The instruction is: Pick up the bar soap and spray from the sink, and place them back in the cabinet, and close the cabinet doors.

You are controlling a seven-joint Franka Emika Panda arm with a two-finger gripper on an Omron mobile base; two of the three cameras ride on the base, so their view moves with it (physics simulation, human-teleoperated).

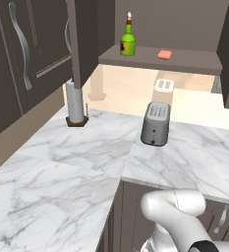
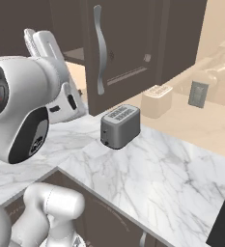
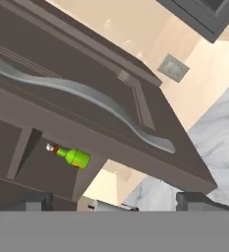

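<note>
A white marble counter (image 1: 62, 167) fills the lower half of the left base view, with a grey toaster (image 1: 156, 123) at its centre and a paper-towel roll on a brown stand (image 1: 75, 104) toward the left. Across the upper part of that frame runs the brown shelf of the cabinet (image 1: 185, 61). On it the green spray (image 1: 128, 41) stands upright at top centre, and the salmon-pink bar soap (image 1: 164, 54) lies flat just to its right, apart from the bottle. One of the cabinet doors (image 1: 81, 39) hangs open, edge-on, at the upper left.

In the hand view the other open door and its curved silver handle (image 3: 86, 98) cross the frame diagonally. The gripper (image 3: 121, 203) sits at the bottom edge, its fingertips (image 3: 37, 202) spread wide apart with nothing between them.
</note>
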